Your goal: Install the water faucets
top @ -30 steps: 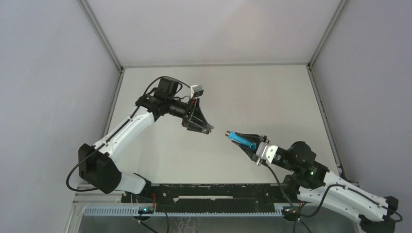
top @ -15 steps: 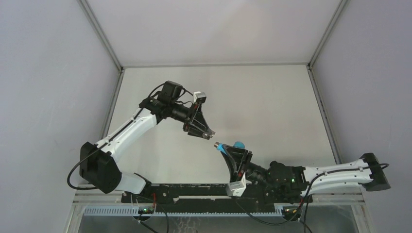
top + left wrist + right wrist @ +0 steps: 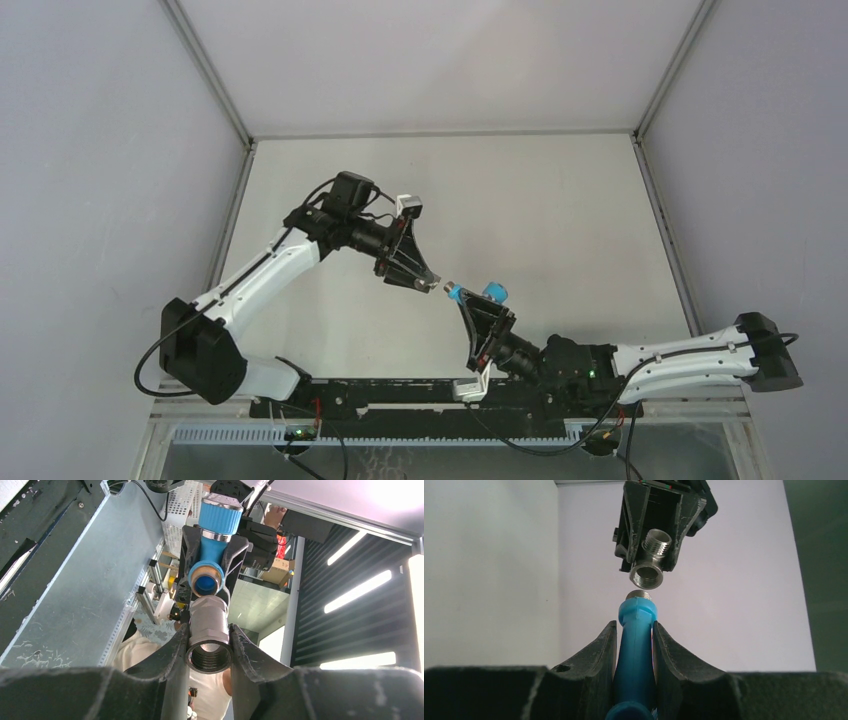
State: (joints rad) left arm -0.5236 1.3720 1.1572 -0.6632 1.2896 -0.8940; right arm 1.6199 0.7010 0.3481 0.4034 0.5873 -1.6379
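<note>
Nearer now, blue tap (image 3: pixel 636 640) points its silver thread at grey fitting (image 3: pixel 650 566).

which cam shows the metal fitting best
Right wrist: the metal fitting shows nearly whole, both ends visible. Left wrist shows it large and close, but only the barrel and one open end; top external shows only a tiny speck.

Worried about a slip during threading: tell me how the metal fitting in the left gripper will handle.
The metal fitting looks rigid and probably heavy for its size, being thick bright metal. Its smooth barrel, pinched between two fingers, may twist or slip once the blue tap pushes in.
</note>
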